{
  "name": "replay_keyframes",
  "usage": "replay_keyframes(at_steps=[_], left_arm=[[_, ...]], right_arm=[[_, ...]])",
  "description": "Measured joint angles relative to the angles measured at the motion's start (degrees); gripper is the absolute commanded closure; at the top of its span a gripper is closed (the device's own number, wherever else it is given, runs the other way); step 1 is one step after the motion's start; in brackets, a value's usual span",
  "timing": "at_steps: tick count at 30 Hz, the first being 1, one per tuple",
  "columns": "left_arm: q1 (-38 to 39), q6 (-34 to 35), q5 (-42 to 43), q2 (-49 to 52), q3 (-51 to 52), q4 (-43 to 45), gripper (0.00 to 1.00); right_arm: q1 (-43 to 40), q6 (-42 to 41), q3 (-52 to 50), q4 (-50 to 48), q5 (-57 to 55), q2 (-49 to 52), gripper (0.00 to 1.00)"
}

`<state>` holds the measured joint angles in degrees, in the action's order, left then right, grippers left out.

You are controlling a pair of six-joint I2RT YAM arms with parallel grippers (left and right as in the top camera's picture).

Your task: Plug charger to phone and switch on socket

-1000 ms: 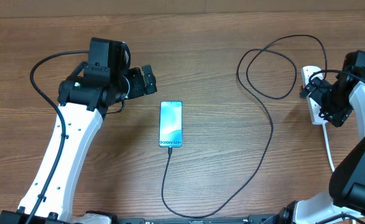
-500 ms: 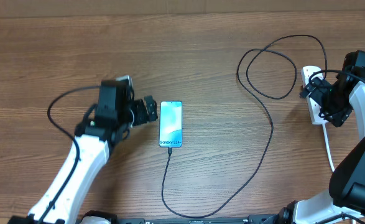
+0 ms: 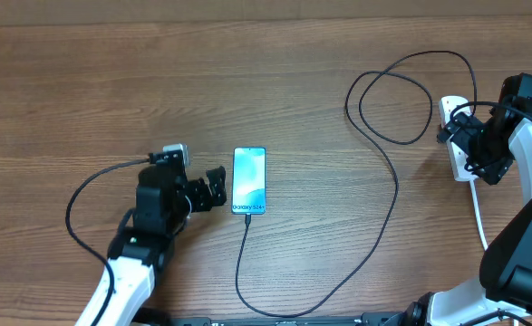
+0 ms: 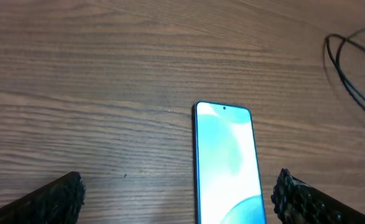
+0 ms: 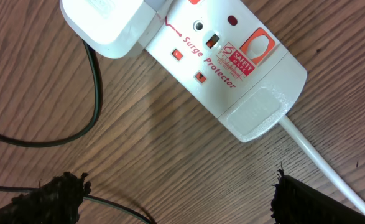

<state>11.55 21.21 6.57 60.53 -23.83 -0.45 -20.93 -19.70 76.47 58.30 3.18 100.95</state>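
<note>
Phone, a slim glossy rectangle, lies lit on the wood-grain table, thin black charger cable meeting its bottom edge. I see the smooth white socket far right, a blocky plug in one outlet. Left gripper by phone, right gripper over socket: both wide, empty.

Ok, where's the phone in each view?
Overhead: phone at the centre of the table.
Left wrist: phone at bottom centre, cut off by the lower edge.
Right wrist: not in it.
Shared landmark: black cable, right of centre overhead, top right in left wrist, left side in right wrist.
</note>
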Motion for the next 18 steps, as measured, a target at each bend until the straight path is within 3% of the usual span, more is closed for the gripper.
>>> replay_keyframes(at_steps=[12,18], left_arm=[[0.0,-5.2,-5.1,-11.3,9.6,7.5,0.00],[0.0,-5.3,-7.1,-15.9,17.9,16.7,0.00]], right_arm=[[0.0,0.0,0.0,0.0,0.0,0.0,0.00],[0.0,0.0,0.0,0.0,0.0,0.0,0.00]])
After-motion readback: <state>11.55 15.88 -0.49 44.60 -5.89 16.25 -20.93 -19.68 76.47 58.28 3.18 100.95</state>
